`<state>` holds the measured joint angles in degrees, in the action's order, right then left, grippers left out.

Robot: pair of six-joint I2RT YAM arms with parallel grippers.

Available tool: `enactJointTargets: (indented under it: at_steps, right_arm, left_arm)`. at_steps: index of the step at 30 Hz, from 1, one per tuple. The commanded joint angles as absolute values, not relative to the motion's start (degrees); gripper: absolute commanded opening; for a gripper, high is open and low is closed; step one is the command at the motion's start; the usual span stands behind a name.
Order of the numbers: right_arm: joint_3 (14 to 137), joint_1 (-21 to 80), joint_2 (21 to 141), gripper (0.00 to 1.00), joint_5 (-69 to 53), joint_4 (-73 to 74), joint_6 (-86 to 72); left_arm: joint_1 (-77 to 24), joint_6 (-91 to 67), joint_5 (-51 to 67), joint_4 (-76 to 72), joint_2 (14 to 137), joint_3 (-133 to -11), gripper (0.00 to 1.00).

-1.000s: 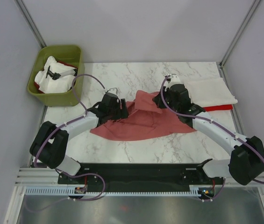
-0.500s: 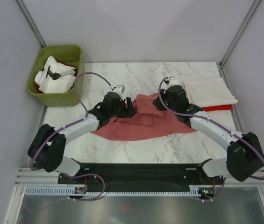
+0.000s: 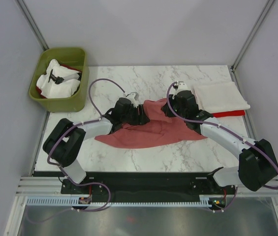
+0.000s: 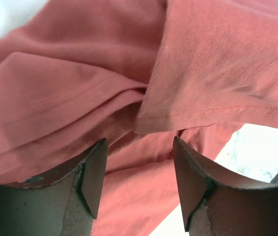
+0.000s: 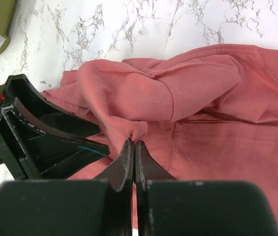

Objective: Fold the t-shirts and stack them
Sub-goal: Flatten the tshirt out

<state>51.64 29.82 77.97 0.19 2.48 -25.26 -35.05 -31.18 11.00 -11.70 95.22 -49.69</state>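
The salmon-red t-shirt (image 3: 153, 129) lies crumpled on the counter (image 3: 129, 78), a fold near its 12 o'clock edge pinched up between the right fingers (image 5: 125, 164). The left fingers (image 4: 92, 177), spread, straddle a hem, seemingly to take it.

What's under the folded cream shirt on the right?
A bright red shirt; only a strip shows past the near edge of the cream shirt. The rest is covered, so its fold cannot be seen.
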Motion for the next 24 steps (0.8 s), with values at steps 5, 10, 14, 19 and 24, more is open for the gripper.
enactJointTargets:
  at_steps: [5,10,14,19,24]
  right_arm:
    - [51.15,29.71,77.08,0.01,-1.22,0.44,-25.58]
    - [50.98,29.62,77.25,0.01,-1.67,0.44,-25.75]
    - [50.80,29.71,76.99,0.02,-1.67,0.44,-25.66]
    - [50.01,29.71,76.12,0.42,-0.35,0.44,-25.75]
    - [49.66,29.36,75.67,0.70,2.90,0.44,-26.28]
  left_arm:
    - [-34.72,-32.96,15.82,-21.17,97.65,-52.30,0.46]
    - [-34.63,-32.61,16.88,-26.28,98.17,-51.15,0.28]
    - [-34.28,-32.52,16.61,-26.54,96.95,-50.36,0.02]
    - [-34.36,-32.08,15.47,-25.76,89.75,-47.64,0.02]
    - [-34.28,-33.65,15.47,-20.85,75.89,-45.53,0.02]
